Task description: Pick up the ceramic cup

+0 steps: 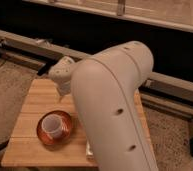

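The ceramic cup (53,125) is small, pale and round, and it stands inside a wide copper dish (55,136) on the front left of a wooden table (36,103). My gripper (61,95) hangs below the white wrist (63,75), over the table just behind the dish and apart from the cup. My large white arm (112,105) fills the middle and right of the view and hides the right part of the table.
A sliver of a white bottle (88,149) shows at the arm's lower left edge on the table. A raised metal rail (20,41) runs along the back. Speckled floor (5,90) surrounds the table.
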Tool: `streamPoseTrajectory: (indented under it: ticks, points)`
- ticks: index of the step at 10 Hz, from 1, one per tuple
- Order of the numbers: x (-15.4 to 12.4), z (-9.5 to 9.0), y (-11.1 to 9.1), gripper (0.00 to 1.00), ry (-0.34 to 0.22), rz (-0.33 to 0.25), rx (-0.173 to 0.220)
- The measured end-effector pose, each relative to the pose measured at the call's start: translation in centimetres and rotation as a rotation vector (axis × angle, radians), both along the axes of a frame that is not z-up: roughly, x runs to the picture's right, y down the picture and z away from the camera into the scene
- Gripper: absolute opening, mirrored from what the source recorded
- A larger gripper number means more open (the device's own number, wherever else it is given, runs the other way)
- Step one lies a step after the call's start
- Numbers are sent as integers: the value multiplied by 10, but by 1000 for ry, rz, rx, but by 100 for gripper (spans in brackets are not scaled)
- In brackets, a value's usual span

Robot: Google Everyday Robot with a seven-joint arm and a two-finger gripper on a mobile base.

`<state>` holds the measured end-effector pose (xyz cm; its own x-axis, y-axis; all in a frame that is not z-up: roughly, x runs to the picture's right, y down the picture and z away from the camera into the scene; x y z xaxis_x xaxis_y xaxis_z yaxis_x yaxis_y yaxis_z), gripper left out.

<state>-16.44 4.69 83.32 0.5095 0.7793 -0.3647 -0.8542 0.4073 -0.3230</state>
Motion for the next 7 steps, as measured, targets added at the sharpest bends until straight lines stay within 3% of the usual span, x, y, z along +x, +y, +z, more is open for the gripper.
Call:
streamPoseTrajectory:
  ticks: [2, 4, 7]
  points:
    - [-1, -41, 0, 69, -30, -52, 16]
    - [7, -67, 0, 69, -50, -74, 21]
    - [7, -89, 32, 69, -76, -107, -22]
